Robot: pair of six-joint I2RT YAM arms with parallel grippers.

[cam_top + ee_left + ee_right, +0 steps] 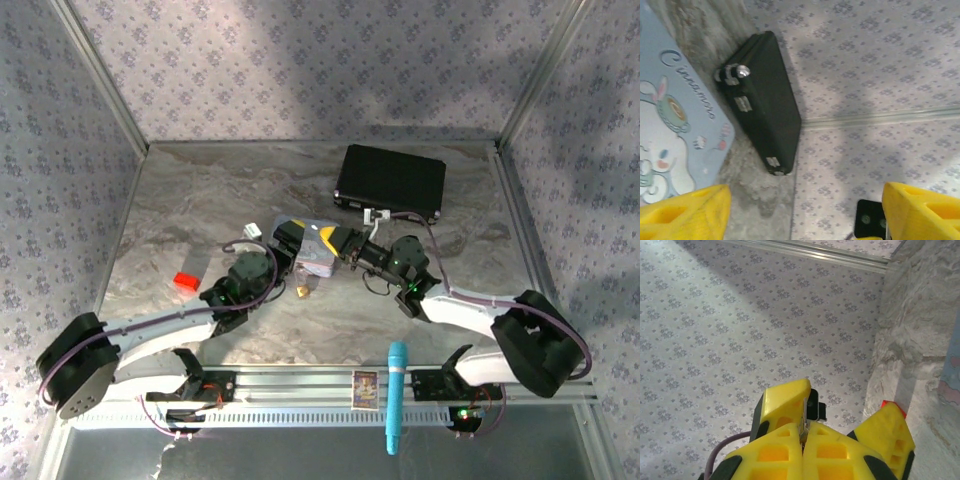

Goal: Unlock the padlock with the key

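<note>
1. While the marbled worktop (200, 200) is mostly bare, a closed black case (390, 180) lies at its far edge.
2. Pale blue cartoon tin (670, 125) lies mid-worktop, with both arms crowded over it.
3. Left end effector (802, 207) is spread wide, grasping nothing.
4. Right end effector (803, 427) is clenched.
5. Red block (186, 282) lies to the left.
6. Padlock (303, 292) lies just beside the tin's near edge.
7. Key (803, 416) is pinched between the right fingers.

I see the padlock (302, 292), tiny and brass-gold, lying loose just off the near edge of the tin (318, 262). The key (804, 414) shows as a thin silvery sliver, pinched edge-on between the closed fingers of the right gripper (802, 435), over the tin.
</note>
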